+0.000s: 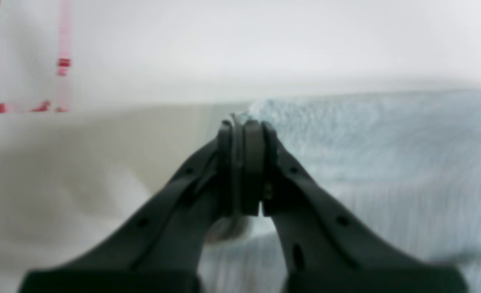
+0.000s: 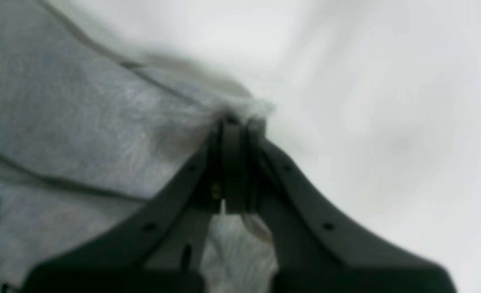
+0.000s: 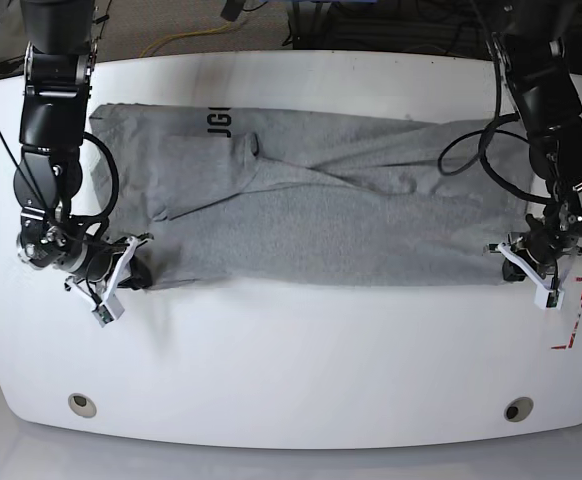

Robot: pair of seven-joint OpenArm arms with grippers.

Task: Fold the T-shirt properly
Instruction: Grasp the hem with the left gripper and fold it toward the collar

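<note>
Two grippers of mine stand closed on the near edge of the grey T-shirt point(image 3: 321, 235), one at each end of that edge. The left gripper point(image 1: 244, 122) has its jaws pressed together with a pinch of grey fabric between them; a small fold of cloth protrudes past the fingertips. The right gripper point(image 2: 242, 122) is likewise closed, with a gathered bit of the shirt's edge clamped in its tips.

Position of the T-shirt: it lies crosswise on the white table point(image 3: 301, 380), between my two arms, and extends toward the far side of the surface. Its near edge runs almost straight from one gripper to the other. Behind this edge, the cloth lies in layers, with slanting folds and creases. Black lettering point(image 3: 219, 122) is partly visible on the far portion, turned sideways; the full wording cannot be read.

Surroundings: red marks point(image 3: 572, 314) are on the table surface, near my left gripper. Two round fittings point(image 3: 82, 405) are set in the near part of the table, one toward each side. A black cable point(image 3: 497, 90) loops beside my left arm, over the shirt.
</note>
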